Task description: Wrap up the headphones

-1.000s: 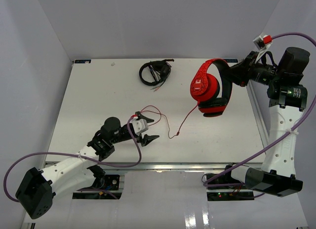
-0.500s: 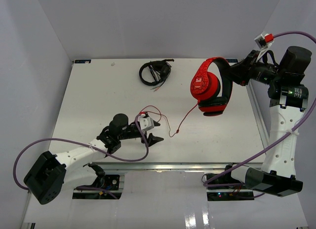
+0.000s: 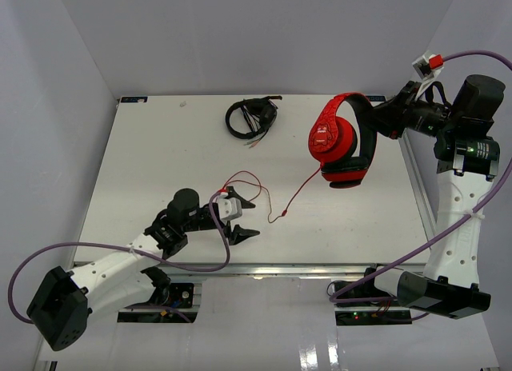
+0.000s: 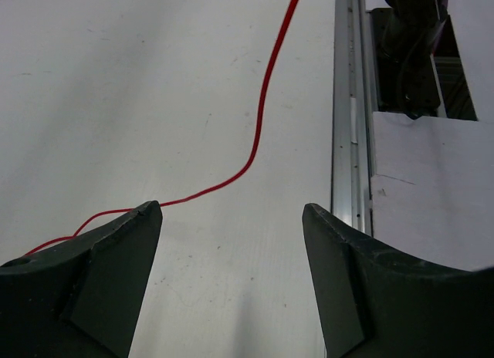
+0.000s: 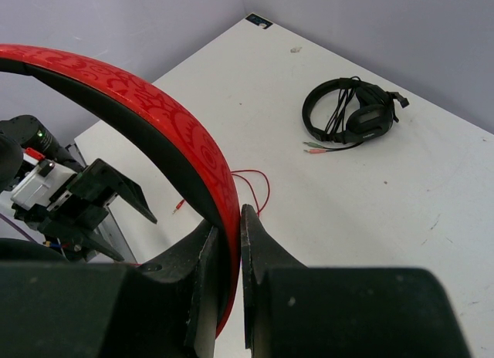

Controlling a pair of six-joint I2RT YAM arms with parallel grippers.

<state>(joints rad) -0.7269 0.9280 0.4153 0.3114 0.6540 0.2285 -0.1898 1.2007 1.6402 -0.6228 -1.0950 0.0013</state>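
The red headphones [image 3: 340,143] hang in the air over the table's right side. My right gripper [image 3: 384,119] is shut on their red headband [image 5: 154,119], fingers pinching it [image 5: 231,227]. The thin red cable [image 3: 296,195] drops from the upper earcup to the table and runs left into a loop [image 3: 250,179]. My left gripper [image 3: 250,217] is open and empty, low over the table near the front edge, just left of the cable's low bend. In the left wrist view the cable [image 4: 258,134] passes ahead of the open gripper [image 4: 231,211] and slips behind the left finger.
Small black headphones [image 3: 252,117] with a bundled cable lie at the back middle of the table, also seen in the right wrist view [image 5: 351,115]. A metal rail [image 4: 347,103] runs along the table's front edge, close to my left gripper.
My left gripper reached right toward the cable, then drew back slightly left and toward the front edge, staying open. The right arm and headphones barely moved.
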